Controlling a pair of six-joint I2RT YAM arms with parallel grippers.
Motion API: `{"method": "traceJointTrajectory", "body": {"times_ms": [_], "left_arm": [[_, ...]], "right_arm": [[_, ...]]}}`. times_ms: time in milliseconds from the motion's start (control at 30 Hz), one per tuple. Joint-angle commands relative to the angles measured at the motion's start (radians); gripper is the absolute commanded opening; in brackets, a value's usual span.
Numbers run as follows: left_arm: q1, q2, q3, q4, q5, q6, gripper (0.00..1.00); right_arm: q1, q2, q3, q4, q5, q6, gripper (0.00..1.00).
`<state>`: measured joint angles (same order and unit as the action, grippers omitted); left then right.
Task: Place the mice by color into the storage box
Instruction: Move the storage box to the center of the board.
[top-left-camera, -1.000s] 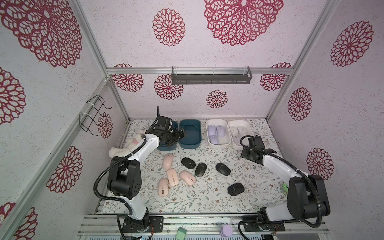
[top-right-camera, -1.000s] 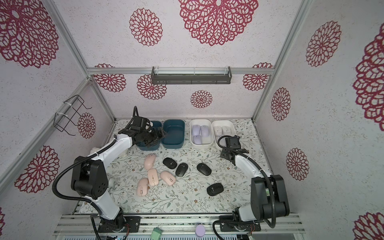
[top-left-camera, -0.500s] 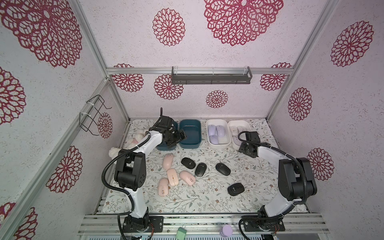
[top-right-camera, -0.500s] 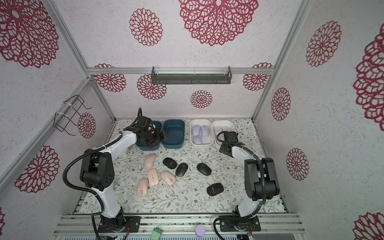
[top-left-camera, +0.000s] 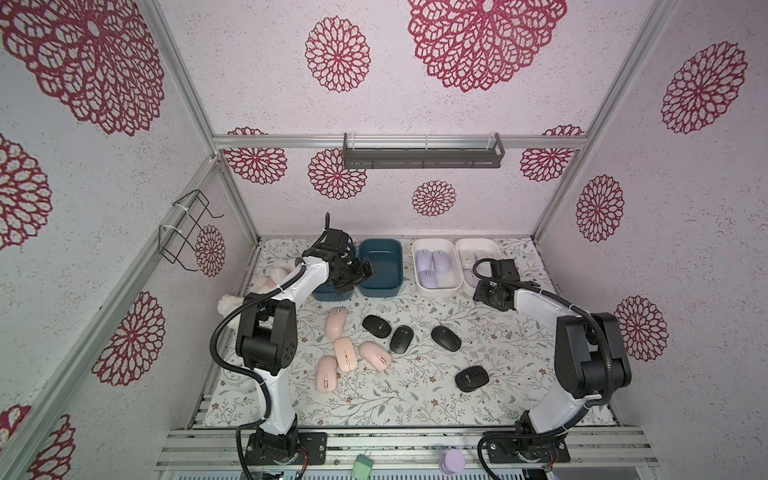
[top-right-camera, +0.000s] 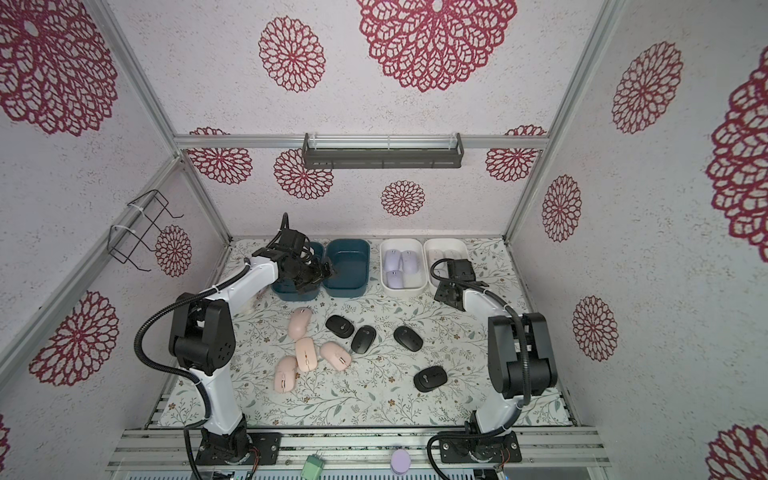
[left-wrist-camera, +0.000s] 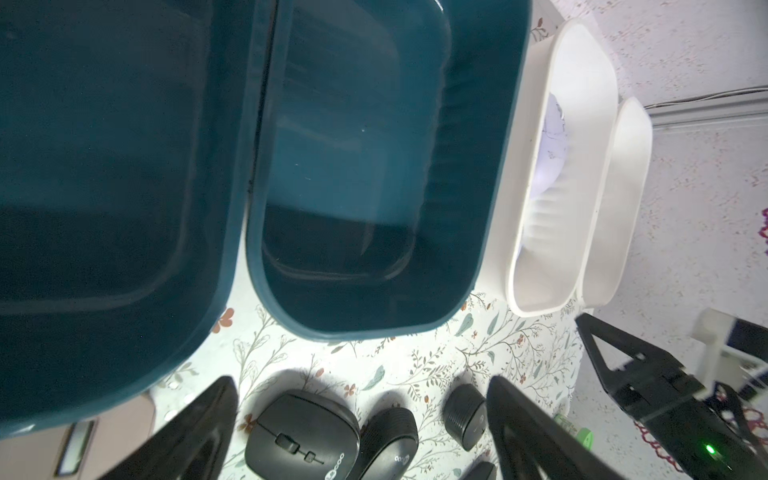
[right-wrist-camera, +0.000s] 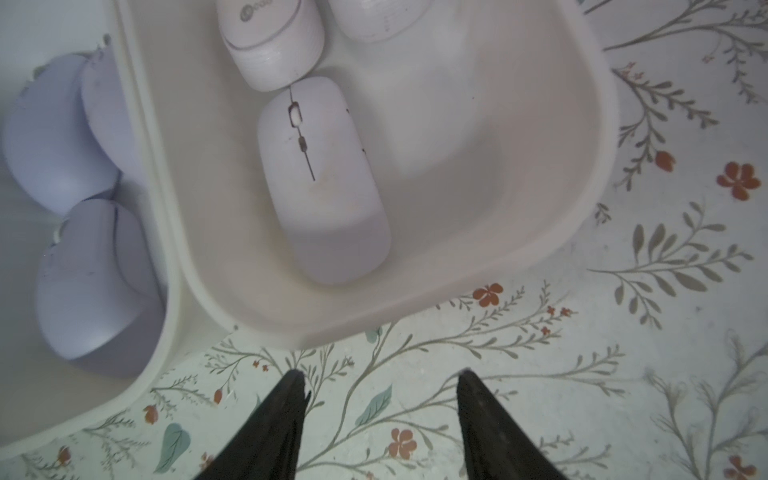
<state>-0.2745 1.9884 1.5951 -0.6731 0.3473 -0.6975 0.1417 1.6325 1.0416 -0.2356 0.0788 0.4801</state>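
Peach mice (top-left-camera: 345, 354), black mice (top-left-camera: 446, 337), lavender mice (top-left-camera: 428, 278), white mice (right-wrist-camera: 324, 183); teal boxes (top-left-camera: 380, 291), white boxes (top-left-camera: 438, 291); floral bench (top-left-camera: 415, 399); red-rosette walls (top-left-camera: 249, 62).

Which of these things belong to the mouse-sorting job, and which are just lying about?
Job: pink mice, black mice, lavender mice, white mice, teal bins, white bins.
Lying about: white plush toy, grey wall shelf, lavender disc and green block at the front edge.
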Motion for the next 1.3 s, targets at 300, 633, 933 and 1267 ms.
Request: {"method": "traceJointTrajectory", "body": {"times_ms": [300, 633, 933, 1267], "left_arm": [[-0.051, 0.093, 0.063, -0.008, -0.135, -0.023, 0.95], [-0.062, 0.235, 0.237, -0.057, -0.263, 0.015, 0.93], [-0.099, 0.218, 0.241, -0.093, -0.337, 0.082, 0.57], [-0.132, 0.151, 0.131, -0.069, -0.38, 0.054, 0.2]], "right_arm": [[0.008, -0.296, -0.112, 0.001, -0.07, -0.01, 0.65], [0.009, -0.318, -0.167, 0.029, -0.095, -0.03, 0.67], [0.009, -0.344, -0.199, 0.061, -0.128, -0.043, 0.63], [0.009, -0.365, -0.211, 0.075, -0.141, -0.044, 0.61]]}}
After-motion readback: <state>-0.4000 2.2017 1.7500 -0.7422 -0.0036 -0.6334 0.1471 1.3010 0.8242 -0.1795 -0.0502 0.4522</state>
